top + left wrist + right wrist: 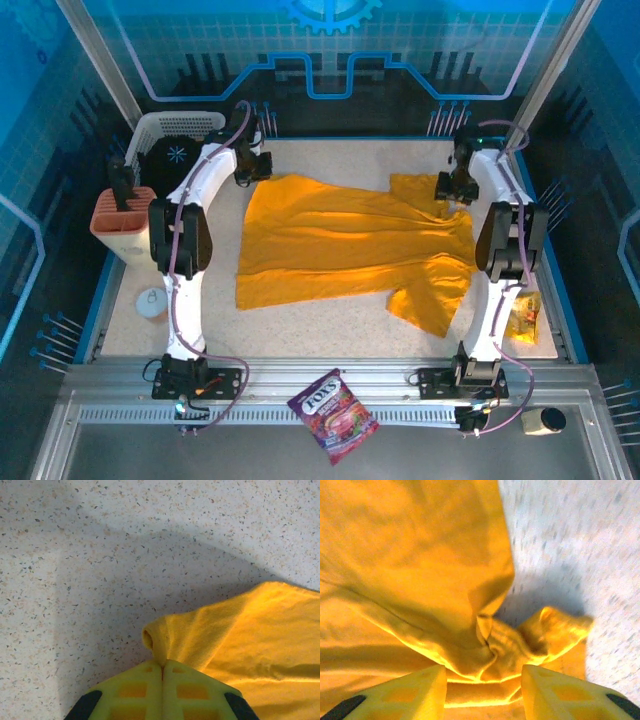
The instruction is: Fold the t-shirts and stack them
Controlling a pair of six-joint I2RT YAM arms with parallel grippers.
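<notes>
This is looking like a robotics lab cell; two arms are sitting bolted to an aluminium rail at the near edge of a speckled desk; blue printed panels bearing a gear emblem are walling it in; cables are trailing from the bases.

Bright overhead light, blurred right-wrist view

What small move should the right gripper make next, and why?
Probably open the right gripper further, ready to take hold: its jaws stand only partly apart above a bunched fold of the shirt, while the left gripper is shut on the other end of the shirt's far edge. Then both could lift together.
</notes>
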